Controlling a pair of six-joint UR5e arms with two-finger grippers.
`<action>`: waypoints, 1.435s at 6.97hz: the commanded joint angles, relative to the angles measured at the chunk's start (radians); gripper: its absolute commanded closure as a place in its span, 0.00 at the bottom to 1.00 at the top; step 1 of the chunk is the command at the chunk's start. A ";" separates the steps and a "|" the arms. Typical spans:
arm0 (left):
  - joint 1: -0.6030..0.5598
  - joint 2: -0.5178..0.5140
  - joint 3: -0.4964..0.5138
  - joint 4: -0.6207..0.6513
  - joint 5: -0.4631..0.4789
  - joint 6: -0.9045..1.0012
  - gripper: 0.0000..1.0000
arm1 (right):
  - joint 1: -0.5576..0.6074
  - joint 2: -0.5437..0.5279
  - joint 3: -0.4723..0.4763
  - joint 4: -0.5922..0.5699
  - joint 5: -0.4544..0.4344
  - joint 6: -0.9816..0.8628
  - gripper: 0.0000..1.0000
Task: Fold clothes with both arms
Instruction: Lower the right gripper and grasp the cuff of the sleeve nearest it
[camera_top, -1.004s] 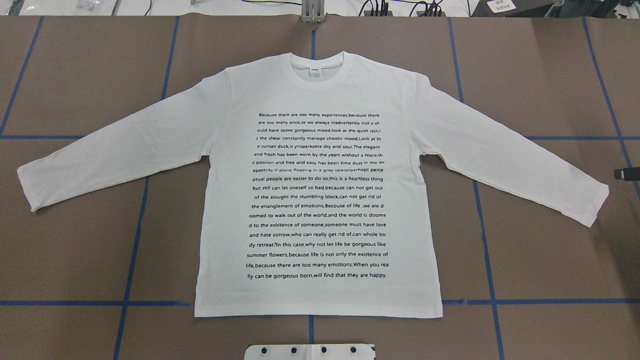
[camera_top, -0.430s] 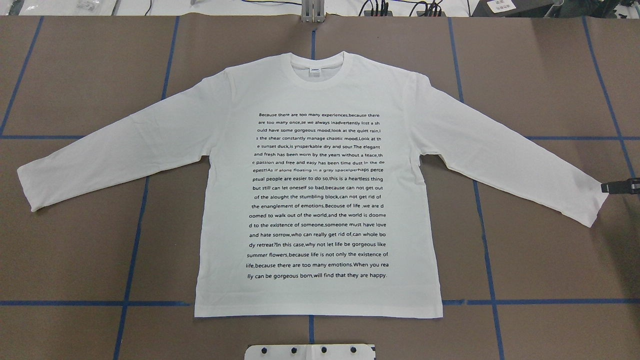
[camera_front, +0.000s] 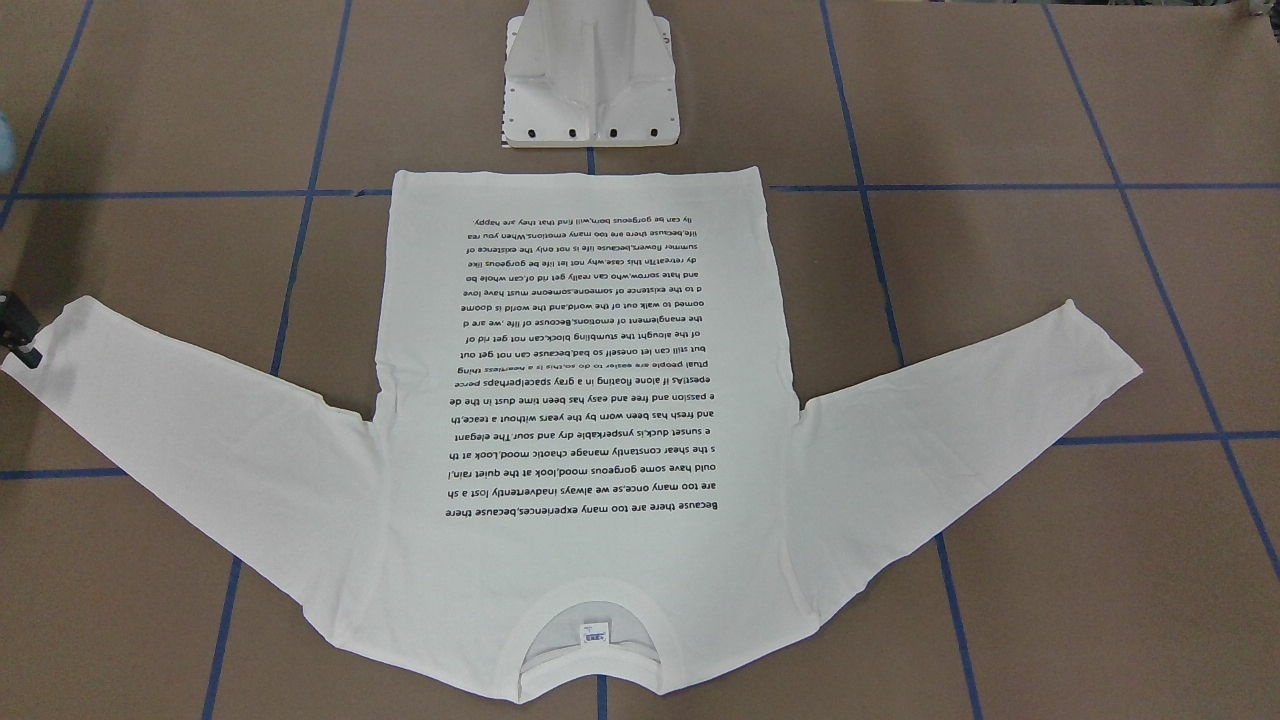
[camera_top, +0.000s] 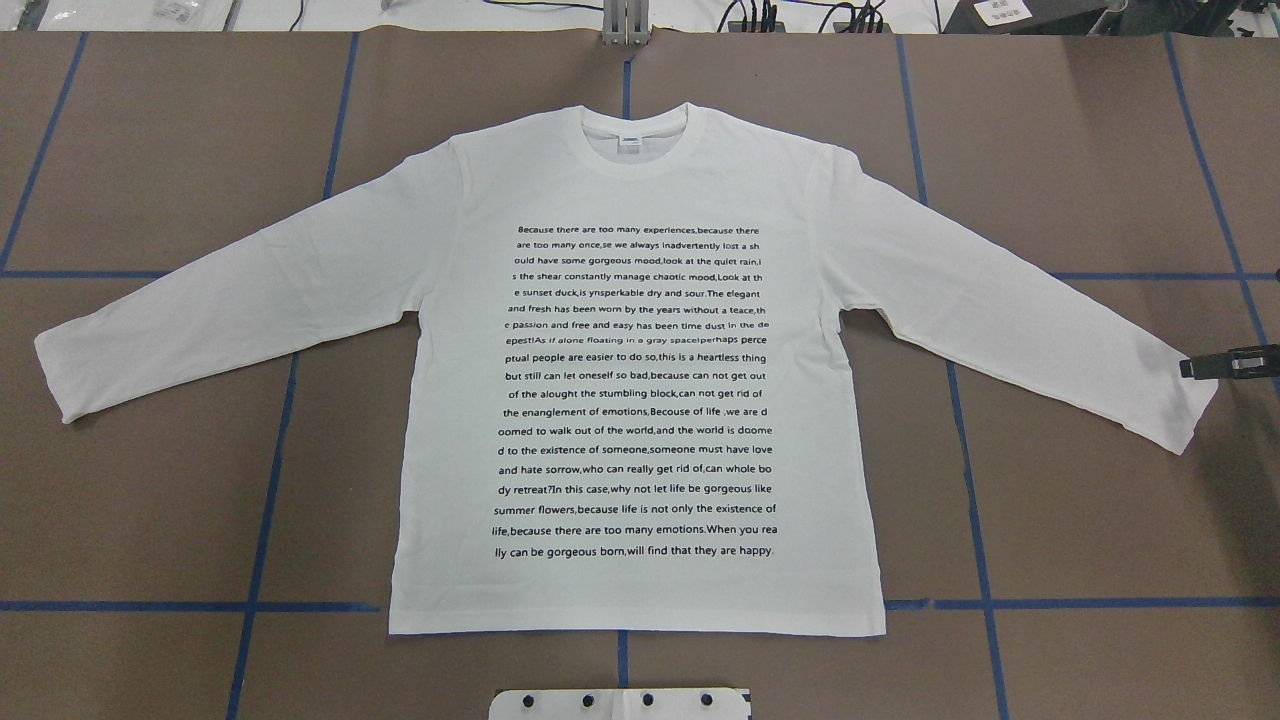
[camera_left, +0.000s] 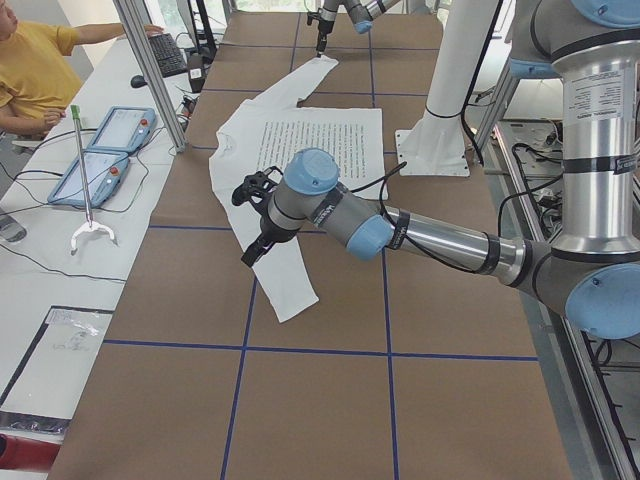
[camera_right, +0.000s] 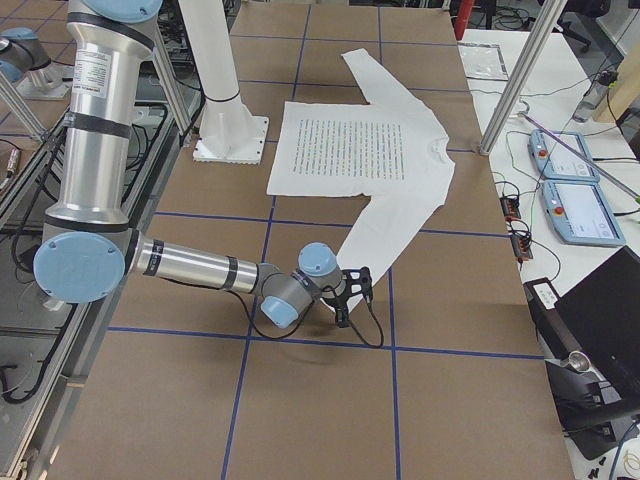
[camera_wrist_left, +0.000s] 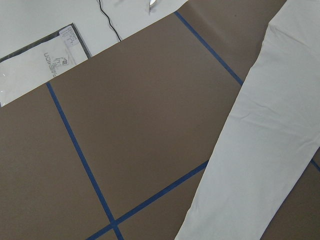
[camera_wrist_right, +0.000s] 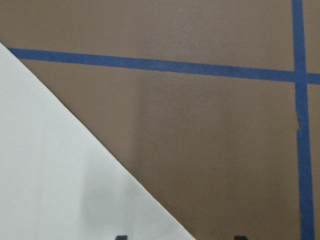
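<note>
Front view: shirt lies flat on the table, print up, hem towards the white base. The right gripper is at one sleeve's cuff.

Overhead: right gripper tip is over that cuff's edge; the other sleeve is well apart from it.

Left side view: left gripper hangs above the table by the other sleeve. A person and two pendants are past the table edge, well off.

Right wrist: fingers are spread and hold nothing. One tip is over cloth, the other over bare table.

Left wrist: sleeve and tape lines show. Its fingers are out of frame, so can't tell their gap.
</note>
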 joint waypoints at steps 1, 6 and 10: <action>0.000 0.001 0.007 -0.001 0.000 0.000 0.00 | -0.003 0.011 -0.013 0.002 0.001 0.002 0.31; 0.000 0.001 0.011 -0.001 0.000 0.000 0.00 | -0.006 0.004 -0.005 0.003 0.009 -0.002 0.41; 0.000 0.002 0.014 -0.001 0.000 0.000 0.00 | -0.012 -0.002 -0.005 0.003 0.009 -0.002 0.51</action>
